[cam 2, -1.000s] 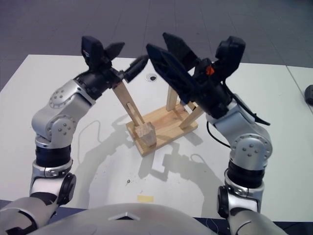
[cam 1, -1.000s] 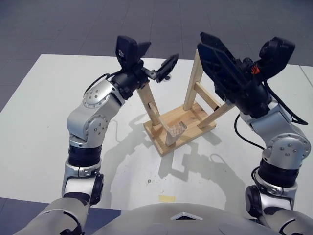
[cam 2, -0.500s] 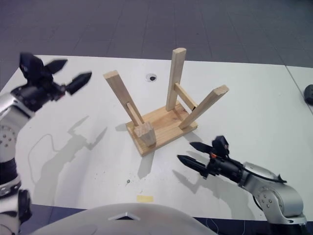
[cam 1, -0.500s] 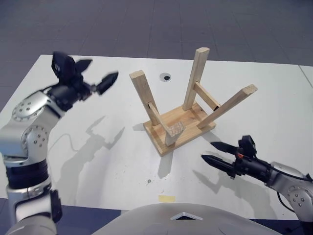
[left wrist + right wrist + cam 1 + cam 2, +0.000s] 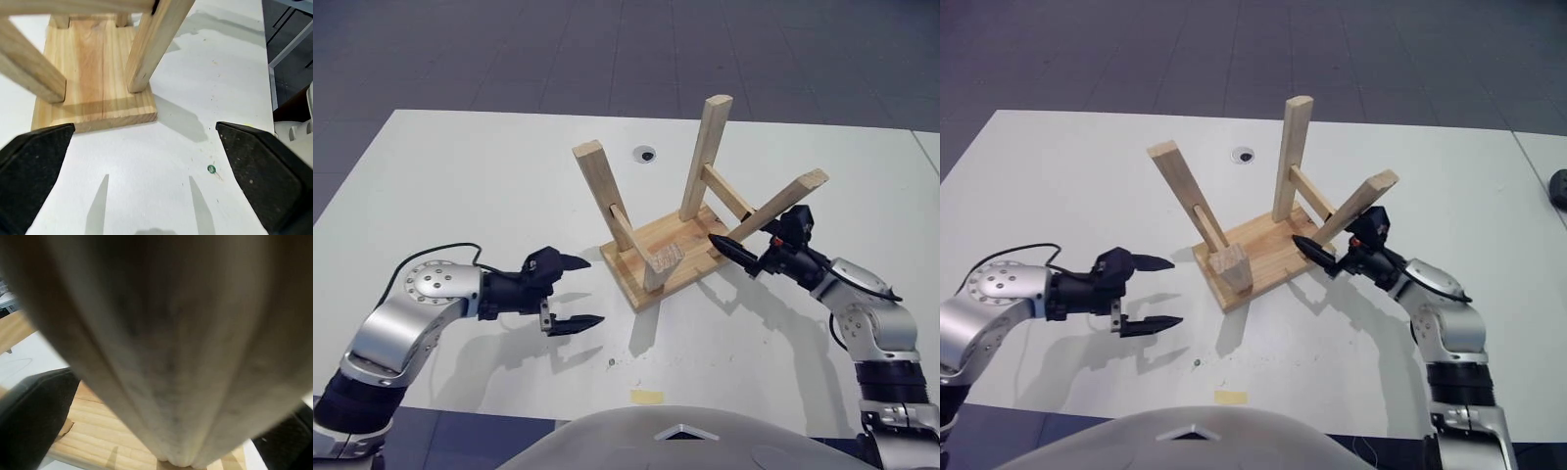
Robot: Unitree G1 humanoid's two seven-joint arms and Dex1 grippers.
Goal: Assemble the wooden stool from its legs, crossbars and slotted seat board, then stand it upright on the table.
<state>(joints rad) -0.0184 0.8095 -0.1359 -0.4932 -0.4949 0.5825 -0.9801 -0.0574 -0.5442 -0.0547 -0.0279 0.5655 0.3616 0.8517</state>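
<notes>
The wooden stool [image 5: 685,220] sits upside down at the middle of the frame. Its slotted seat board [image 5: 680,235] lies flat on the white worktop [image 5: 460,186] and the legs point upward, which is likely the steadiest way to hold the board while parts are pressed into it. A back leg [image 5: 705,157] stands nearly upright. A left leg [image 5: 607,201] and a right leg [image 5: 773,208] both lean outward, and a crossbar [image 5: 729,191] joins the back leg to the right one. At the front edge of the board there is a fourth full-length leg, seen nearly end-on. The right gripper [image 5: 732,243] is low on the right leg, close to where it meets the board. Its jaws are apart, one on each side of the leg, and the wrist view shows bare board between them and the wood, so nothing is clamped. That placement suggests it means to grip near the joint, where a push would seat the leg rather than lever it. The left gripper [image 5: 590,291] hovers in the lower left, near the board's left corner but not touching it. Its jaws are spread wide and face the board, probably to brace it against sliding. The stool is not yet standing upright.
</notes>
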